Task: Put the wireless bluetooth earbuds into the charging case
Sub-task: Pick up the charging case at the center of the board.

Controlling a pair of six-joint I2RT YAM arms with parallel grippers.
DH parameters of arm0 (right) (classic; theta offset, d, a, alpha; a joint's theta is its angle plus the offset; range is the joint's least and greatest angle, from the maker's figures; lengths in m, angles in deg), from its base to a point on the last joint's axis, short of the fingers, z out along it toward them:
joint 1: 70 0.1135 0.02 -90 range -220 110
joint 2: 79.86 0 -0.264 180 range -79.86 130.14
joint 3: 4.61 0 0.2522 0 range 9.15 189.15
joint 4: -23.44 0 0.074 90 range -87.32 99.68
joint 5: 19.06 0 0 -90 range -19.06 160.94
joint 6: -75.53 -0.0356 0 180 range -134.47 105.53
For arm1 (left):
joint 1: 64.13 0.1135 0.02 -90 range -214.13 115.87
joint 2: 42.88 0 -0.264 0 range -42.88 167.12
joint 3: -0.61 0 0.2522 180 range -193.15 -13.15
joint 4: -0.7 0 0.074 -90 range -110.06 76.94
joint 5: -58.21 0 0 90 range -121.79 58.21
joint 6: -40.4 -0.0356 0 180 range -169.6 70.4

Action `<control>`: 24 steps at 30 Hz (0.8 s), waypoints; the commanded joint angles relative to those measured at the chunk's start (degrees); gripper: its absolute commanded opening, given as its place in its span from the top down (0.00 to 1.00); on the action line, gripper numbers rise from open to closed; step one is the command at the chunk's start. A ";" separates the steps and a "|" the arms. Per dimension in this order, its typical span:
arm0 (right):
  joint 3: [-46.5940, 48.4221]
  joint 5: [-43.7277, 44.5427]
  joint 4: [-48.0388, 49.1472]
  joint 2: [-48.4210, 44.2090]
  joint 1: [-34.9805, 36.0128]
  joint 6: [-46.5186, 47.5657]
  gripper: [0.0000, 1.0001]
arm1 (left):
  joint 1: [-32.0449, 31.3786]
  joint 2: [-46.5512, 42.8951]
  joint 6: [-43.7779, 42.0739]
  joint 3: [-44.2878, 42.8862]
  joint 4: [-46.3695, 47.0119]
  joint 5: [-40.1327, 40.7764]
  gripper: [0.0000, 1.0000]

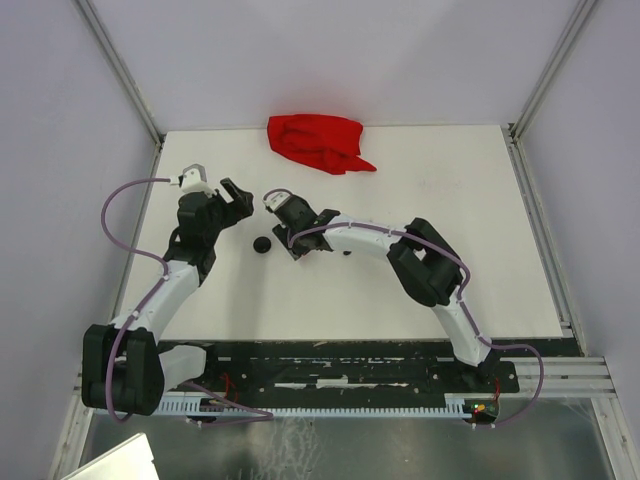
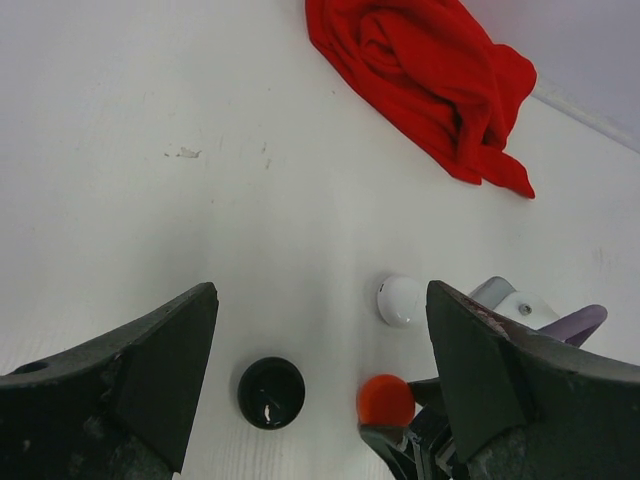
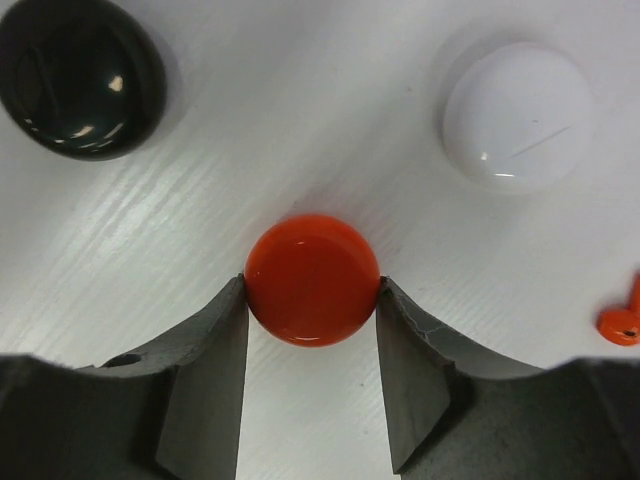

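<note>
Found right end effector (image 3: 312, 300) clamped on a glossy orange-red round plastic case (image 3: 312, 278), one finger pressed to each side, the case resting on the white desk (image 1: 440, 200). Noted a glossy black round case (image 3: 80, 75) and a white round case (image 3: 520, 115) on the desk just beyond it, both clear of the fingers. Located one tiny orange-red earbud (image 3: 622, 320) lying loose on the desk near the gripped case, outside every case, partly cut off at the picture edge. Found left end effector (image 2: 322, 300) released, spread wide above the desk, holding nothing. Noted a crumpled red cloth (image 1: 318, 143) at far centre.
</note>
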 commanded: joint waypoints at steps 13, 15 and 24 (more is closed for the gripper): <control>-3.24 35.53 0.50 0.09 5.74 12.74 0.94 | 0.30 -5.70 -1.04 -4.86 -7.94 10.18 0.09; -4.05 37.62 1.33 0.37 6.02 13.82 0.94 | 0.49 -6.31 -1.16 -5.05 -8.94 11.01 0.09; -2.86 49.20 3.19 5.31 9.08 22.37 0.95 | 1.38 -8.92 -1.41 -5.65 -11.65 12.48 0.08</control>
